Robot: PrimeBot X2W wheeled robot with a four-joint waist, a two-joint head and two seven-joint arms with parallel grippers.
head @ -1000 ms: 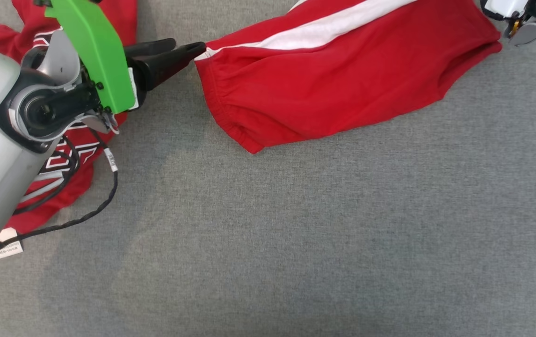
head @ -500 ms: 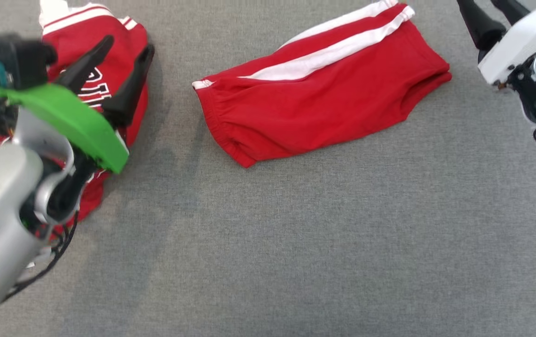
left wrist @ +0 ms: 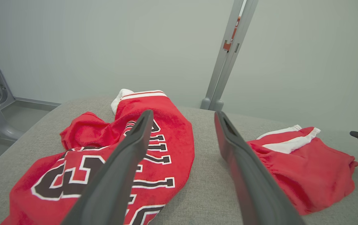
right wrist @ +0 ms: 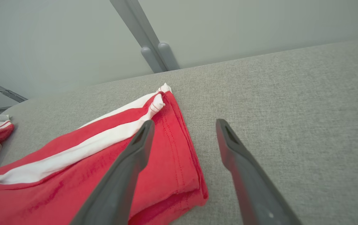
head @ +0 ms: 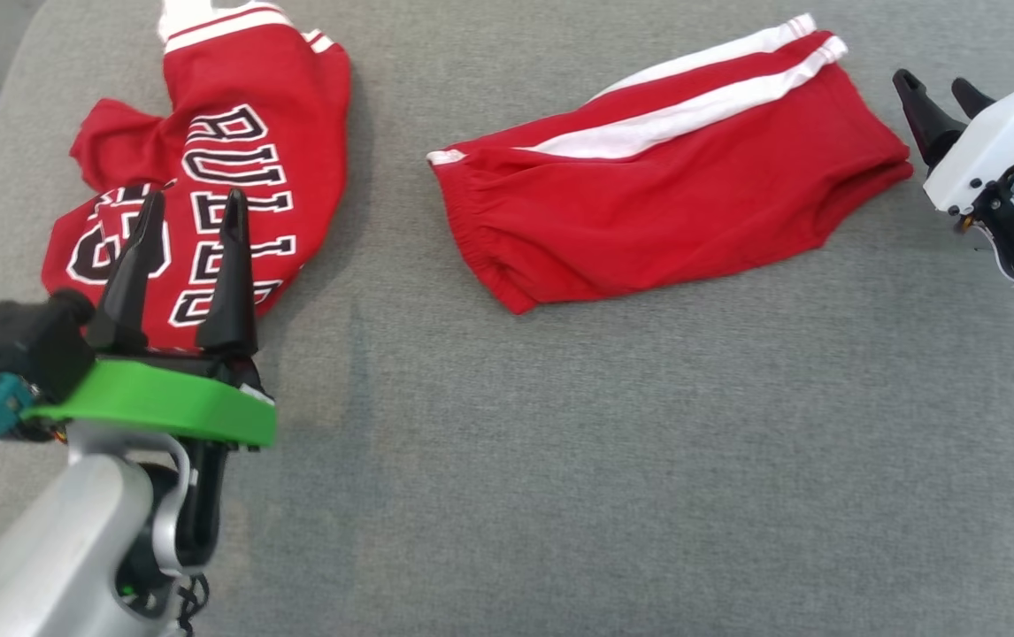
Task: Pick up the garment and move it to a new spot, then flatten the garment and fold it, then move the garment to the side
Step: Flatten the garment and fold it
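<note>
A pair of red shorts [head: 666, 212] with white side stripes lies doubled over on the grey padded surface [head: 560, 442], towards the far side and right of centre. Its gathered waistband points left and its leg hems point right. The robot's left gripper [head: 195, 199] hovers at the near left with its fingers spread and nothing between them, above a rumpled red jersey [head: 206, 177] with black-and-white lettering. The right gripper [head: 930, 84] waits at the far right, also splayed and empty, just beside the hem end of the shorts without touching it. The shorts lie between the two arms and look like the garment in play, though that is a judgement. The fabric appears to be a light, soft knit. It should hang limp and sag once lifted, cling more than slide, and come to no harm from a firm pinch. The thick elastic waistband and the stitched hem corners seem the surest holds. Taking one end in each claw, with every layer pinched together, should stop the fold from falling open.
</note>
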